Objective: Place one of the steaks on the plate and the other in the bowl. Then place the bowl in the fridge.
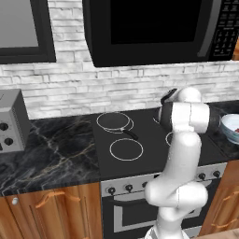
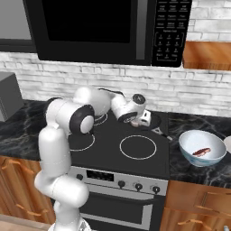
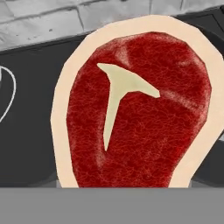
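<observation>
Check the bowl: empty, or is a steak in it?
Not empty: one red steak lies inside the bowl on the counter right of the stove.

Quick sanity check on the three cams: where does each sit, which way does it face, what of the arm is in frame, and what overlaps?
Left base view: behind the arm on its left, looking forward and down at the stove; arm rises lower right, bowl at the right edge.
Right base view: behind on the right; arm rises lower left, gripper low over a rear pan, steak in the bowl.
Hand view: on the hand, looking closely at a steak.
Both base views share stove, microwave and bowl.
</observation>
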You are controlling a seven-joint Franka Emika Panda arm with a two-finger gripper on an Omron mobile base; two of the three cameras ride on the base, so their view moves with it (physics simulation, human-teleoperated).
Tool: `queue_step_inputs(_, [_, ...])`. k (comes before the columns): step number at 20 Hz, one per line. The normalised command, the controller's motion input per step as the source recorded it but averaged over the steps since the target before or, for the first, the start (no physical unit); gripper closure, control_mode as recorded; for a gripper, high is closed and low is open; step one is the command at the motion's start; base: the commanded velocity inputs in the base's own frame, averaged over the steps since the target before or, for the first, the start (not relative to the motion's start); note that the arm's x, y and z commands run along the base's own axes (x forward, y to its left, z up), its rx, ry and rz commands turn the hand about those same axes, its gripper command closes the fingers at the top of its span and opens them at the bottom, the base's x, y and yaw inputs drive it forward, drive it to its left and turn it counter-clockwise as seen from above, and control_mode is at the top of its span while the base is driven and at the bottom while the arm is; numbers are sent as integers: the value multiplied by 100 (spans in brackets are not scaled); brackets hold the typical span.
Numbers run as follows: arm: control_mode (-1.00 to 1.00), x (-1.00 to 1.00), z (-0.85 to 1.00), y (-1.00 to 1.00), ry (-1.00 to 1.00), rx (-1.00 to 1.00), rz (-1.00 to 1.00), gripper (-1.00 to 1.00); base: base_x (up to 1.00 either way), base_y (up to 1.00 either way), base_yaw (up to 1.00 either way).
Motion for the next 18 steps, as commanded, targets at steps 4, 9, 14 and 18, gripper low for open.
queue_step_inputs(4, [-100, -74, 100, 4, -13, 0, -1, 100, 0, 0, 0])
queue_step_inputs(9, [-100, -88, 98, 3, 3, 0, 0, 100, 0, 0, 0])
queue_step_inputs(14, [-100, -99, 93, 20, 27, 0, 0, 100, 0, 0, 0])
queue_step_inputs(18, [-100, -94, 78, 32, 16, 0, 0, 100, 0, 0, 0])
